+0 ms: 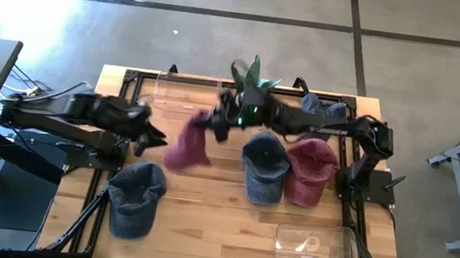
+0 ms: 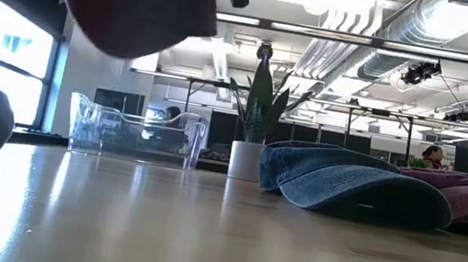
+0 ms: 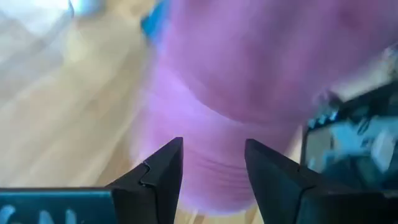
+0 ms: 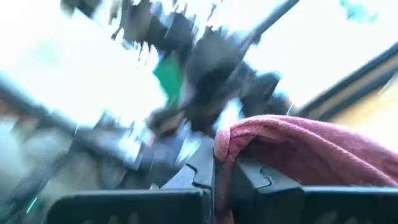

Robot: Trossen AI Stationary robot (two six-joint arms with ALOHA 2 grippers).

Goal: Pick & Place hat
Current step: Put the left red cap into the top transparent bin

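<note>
Wooden table [image 1: 212, 214], right end effector [image 4: 222, 171] clamped on maroon hat [image 1: 188, 148], left end effector [image 3: 213, 168] parted

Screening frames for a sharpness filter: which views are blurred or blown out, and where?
Right wrist view: heavy motion smear everywhere, background blown white; only the right gripper pinching the maroon hat reads clearly. Left wrist view: the hat is a soft pink blur, the fingers sharp. High view: glare on the floor top left. Low view: bright windows, tabletop reflective.
</note>
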